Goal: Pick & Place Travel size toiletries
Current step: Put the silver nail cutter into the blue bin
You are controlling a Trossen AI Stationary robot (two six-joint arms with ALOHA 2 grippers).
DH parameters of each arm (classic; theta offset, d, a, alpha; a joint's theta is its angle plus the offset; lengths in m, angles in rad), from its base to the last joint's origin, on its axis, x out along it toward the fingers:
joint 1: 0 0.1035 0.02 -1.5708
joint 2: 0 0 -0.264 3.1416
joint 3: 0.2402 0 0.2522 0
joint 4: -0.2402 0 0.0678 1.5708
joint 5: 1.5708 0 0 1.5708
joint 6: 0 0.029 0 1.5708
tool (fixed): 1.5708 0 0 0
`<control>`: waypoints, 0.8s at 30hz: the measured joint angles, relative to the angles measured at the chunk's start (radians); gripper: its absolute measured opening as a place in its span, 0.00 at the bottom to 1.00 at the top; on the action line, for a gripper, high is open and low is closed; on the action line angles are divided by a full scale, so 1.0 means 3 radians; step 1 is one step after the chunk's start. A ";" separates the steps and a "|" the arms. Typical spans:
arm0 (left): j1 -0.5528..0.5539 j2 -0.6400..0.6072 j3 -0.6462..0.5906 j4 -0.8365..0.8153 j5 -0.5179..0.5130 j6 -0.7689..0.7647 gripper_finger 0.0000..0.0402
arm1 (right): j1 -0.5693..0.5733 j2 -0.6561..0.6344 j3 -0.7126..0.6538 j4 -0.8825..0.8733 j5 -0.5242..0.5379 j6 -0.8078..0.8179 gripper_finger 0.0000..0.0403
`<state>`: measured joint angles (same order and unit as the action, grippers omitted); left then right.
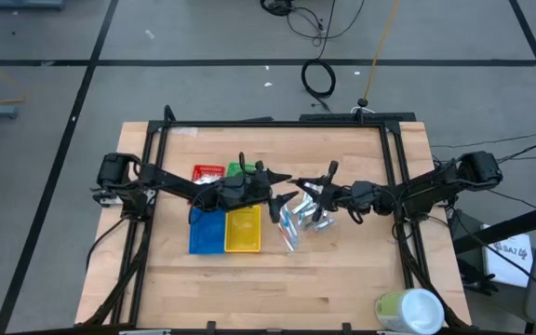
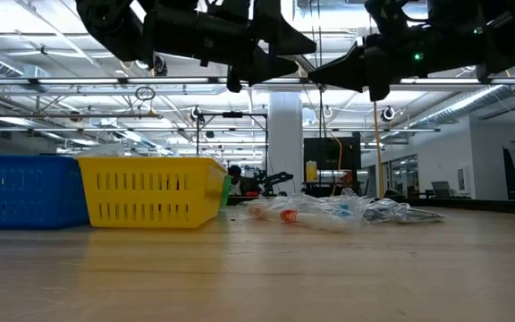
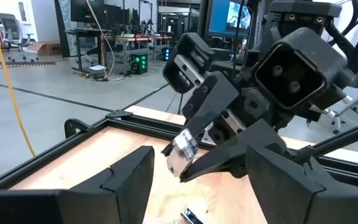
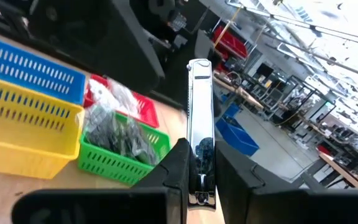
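Observation:
My right gripper is shut on a slim silver nail clipper, held above the table's middle. A loose pile of travel size toiletries lies on the wood below it, and shows in the low view as clear-wrapped tubes. My left gripper faces the right one from the table's left. It is open. Its fingers stand on either side of the nail clipper's free end without touching it. In the high view the two grippers nearly meet just right of the trays. My right gripper pinches the silver nail clipper's near end between its two fingers. The fingers lie level, pointing toward the table's left, and run along the nail clipper. The rest of the nail clipper sticks out past the fingertips, lifted clear of the table.
Red, green, blue and yellow trays sit left of centre. The green tray holds dark items and the red tray holds white packets. A large pale green and white cylinder lies at the near right corner.

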<state>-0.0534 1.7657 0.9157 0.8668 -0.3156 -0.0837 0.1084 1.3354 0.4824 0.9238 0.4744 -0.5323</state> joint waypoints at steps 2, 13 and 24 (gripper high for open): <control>0.0005 -0.0001 0.0000 0.0009 0.0000 0.0000 0.59 | 0.0014 -0.0002 0.0000 0.0024 -0.0001 -0.0004 0.10; 0.0082 -0.0001 0.0000 0.0021 0.0000 -0.0207 0.44 | 0.0016 -0.0001 0.0000 0.0023 -0.0008 -0.0013 0.10; 0.0204 -0.0003 0.0000 0.0023 0.0073 -0.0430 0.25 | 0.0011 -0.0001 0.0000 0.0020 0.0022 -0.0011 0.10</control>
<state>0.0078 1.7649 0.9157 0.8738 -0.2937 -0.2127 0.1116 1.3350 0.4824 0.9298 0.4811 -0.5358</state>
